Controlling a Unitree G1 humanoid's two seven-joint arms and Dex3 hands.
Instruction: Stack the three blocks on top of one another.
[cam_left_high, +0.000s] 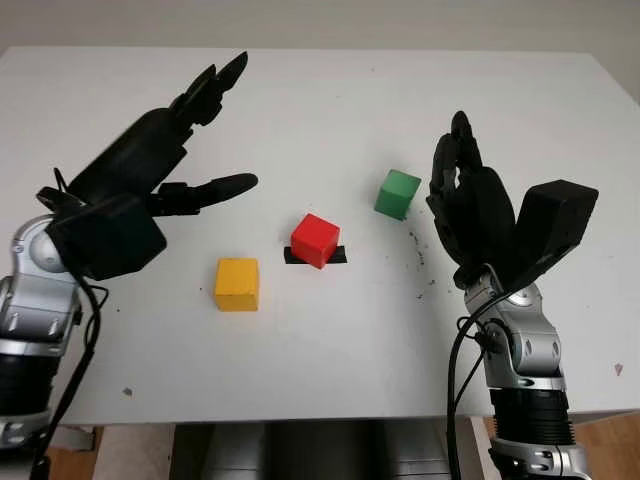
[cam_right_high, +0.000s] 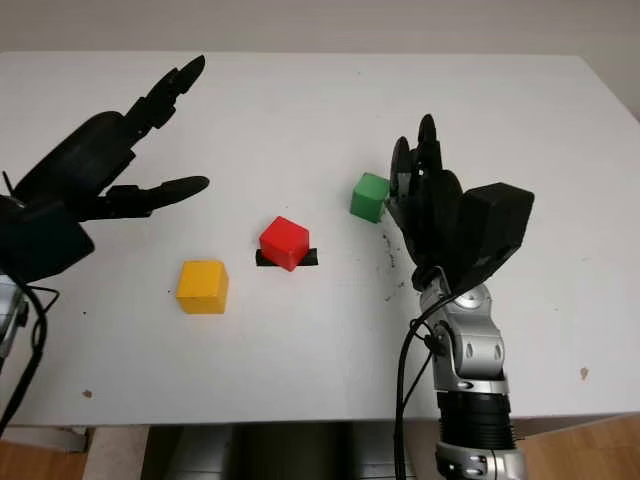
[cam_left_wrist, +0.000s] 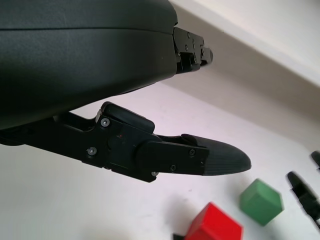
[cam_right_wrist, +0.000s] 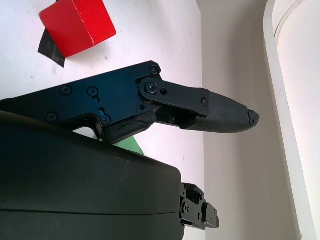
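Observation:
Three blocks lie apart on the white table (cam_left_high: 320, 100). The red block (cam_left_high: 315, 240) sits in the middle on a strip of black tape (cam_left_high: 337, 256). A yellow block (cam_left_high: 237, 284) lies to its left and nearer me, and a green block (cam_left_high: 397, 193) lies to its right and farther back. My left hand (cam_left_high: 215, 130) hovers open above the table's left side, up and left of the yellow block. My right hand (cam_left_high: 458, 165) is raised open just right of the green block, holding nothing. The red block (cam_left_wrist: 214, 225) and green block (cam_left_wrist: 261, 201) also appear in the left wrist view.
Small dark specks (cam_left_high: 420, 262) mark the table between the red block and my right hand. The table's front edge (cam_left_high: 300, 418) runs close to my body, and its right edge (cam_left_high: 622, 90) lies beyond my right arm.

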